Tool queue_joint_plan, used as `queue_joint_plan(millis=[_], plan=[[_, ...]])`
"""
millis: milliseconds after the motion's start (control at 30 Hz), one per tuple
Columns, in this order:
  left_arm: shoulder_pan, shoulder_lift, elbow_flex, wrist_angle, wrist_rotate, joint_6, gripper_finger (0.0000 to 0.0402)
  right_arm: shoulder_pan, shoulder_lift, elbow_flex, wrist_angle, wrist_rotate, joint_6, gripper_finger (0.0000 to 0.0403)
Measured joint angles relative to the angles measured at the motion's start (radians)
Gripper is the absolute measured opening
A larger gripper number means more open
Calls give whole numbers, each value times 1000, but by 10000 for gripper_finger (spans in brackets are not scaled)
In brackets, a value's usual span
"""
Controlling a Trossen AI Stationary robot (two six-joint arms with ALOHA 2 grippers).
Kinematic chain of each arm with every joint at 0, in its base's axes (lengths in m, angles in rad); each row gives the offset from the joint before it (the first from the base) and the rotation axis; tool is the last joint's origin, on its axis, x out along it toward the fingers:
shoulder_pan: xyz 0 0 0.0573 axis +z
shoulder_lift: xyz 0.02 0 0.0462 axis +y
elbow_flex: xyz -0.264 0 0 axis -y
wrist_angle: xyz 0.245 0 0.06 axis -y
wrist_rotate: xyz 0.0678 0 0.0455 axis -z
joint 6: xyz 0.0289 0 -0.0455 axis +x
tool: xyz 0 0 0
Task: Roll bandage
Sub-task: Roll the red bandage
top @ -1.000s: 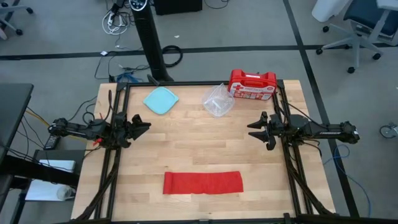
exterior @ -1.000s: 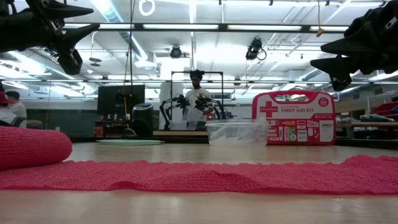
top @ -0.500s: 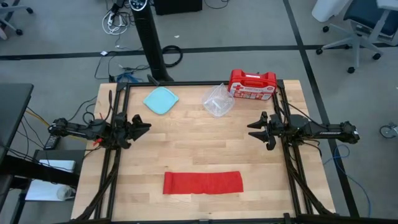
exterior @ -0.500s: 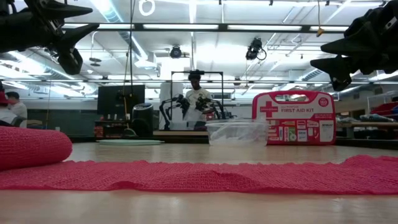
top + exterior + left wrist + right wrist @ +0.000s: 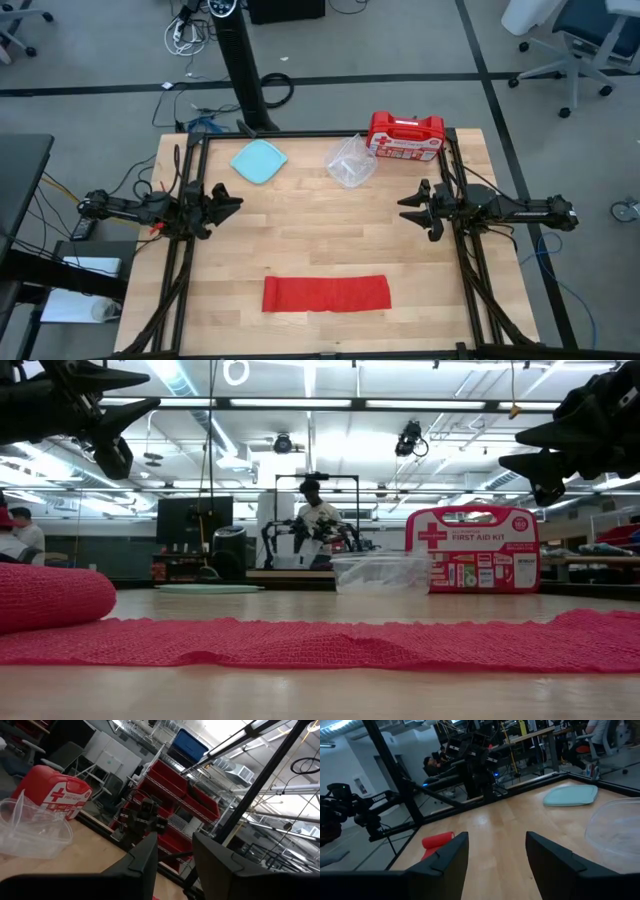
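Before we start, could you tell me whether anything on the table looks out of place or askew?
Nothing stands out. The bandage lies flat and straight, one end already rolled; the case, tub and lid sit tidily at the far edge.

The red case (image 5: 472,550) at the far side of the tabletop carries the only print that can be read. In the low view its front shows a red cross at the left and, beside it, red capitals reading "FIRST AID KIT", with a line of smaller red print above them that is too small to make out. Below runs a row of small pictures of the contents, also illegible. In the left wrist view the same case (image 5: 56,791) shows the cross and red lettering, tilted but readable. Nothing else bears legible writing.
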Motion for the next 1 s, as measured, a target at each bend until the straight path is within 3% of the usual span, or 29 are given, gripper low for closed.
queue_joint_plan(millis=[700, 1000], plan=[[0, 0, 0, -16, 0, 48, 127, 0, 0, 0, 4, -4, 6, 197], [0, 0, 0, -72, 0, 73, 127, 0, 0, 0, 153, -3, 23, 197]])
